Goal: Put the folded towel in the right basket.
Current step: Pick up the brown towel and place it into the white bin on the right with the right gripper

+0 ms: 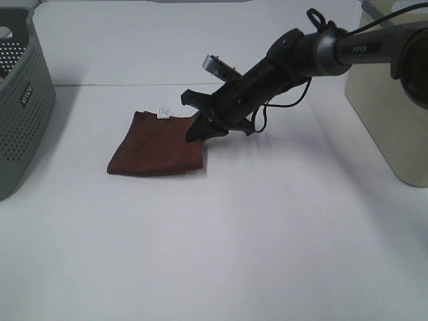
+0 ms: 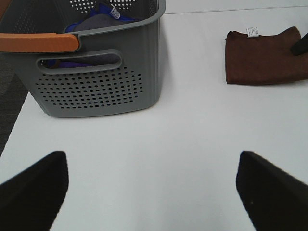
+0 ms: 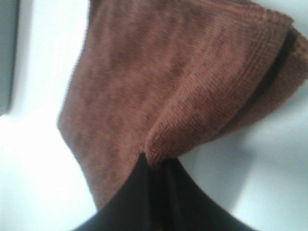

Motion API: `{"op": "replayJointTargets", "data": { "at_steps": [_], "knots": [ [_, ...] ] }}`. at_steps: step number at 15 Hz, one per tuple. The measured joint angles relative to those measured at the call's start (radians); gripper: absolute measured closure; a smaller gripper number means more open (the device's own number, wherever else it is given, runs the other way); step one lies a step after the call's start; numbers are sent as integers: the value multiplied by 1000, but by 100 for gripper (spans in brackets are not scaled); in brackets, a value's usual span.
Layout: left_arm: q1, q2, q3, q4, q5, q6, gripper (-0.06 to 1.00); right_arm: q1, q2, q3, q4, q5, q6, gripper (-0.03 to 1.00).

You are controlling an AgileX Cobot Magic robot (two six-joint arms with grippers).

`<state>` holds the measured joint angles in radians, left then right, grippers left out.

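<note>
Towel edge pinched between right gripper fingers, rest lying on white table. Left gripper fingers spread, towel well ahead of them.

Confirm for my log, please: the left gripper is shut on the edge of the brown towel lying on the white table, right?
Not quite. It is the right gripper that is shut on the edge of the brown towel, as the right wrist view shows. The towel does lie on the white table.
</note>
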<state>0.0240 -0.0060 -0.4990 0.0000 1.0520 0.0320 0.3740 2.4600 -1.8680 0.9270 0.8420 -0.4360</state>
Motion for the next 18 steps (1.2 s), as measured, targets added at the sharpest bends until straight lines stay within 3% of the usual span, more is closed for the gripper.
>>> {"op": "replayJointTargets", "data": {
  "at_steps": [3,4,11,12,13,16,18],
  "knots": [
    [0,0,0,0,0,0,6,-43,-122,-3,-23,145,9,93],
    [0,0,0,0,0,0,6,-58,-167,-3,-72,178,27,93],
    [0,0,0,0,0,0,6,-83,-413,-23,-635,297,220,93],
    [0,0,0,0,0,0,6,-83,-434,-54,-728,330,255,93],
    [0,0,0,0,0,0,6,-83,-449,-164,-890,372,313,93],
    [0,0,0,0,0,0,6,-85,-450,-340,-1052,374,333,93],
    [0,0,0,0,0,0,6,-108,-451,-402,-1087,374,333,93]
  ]
}}
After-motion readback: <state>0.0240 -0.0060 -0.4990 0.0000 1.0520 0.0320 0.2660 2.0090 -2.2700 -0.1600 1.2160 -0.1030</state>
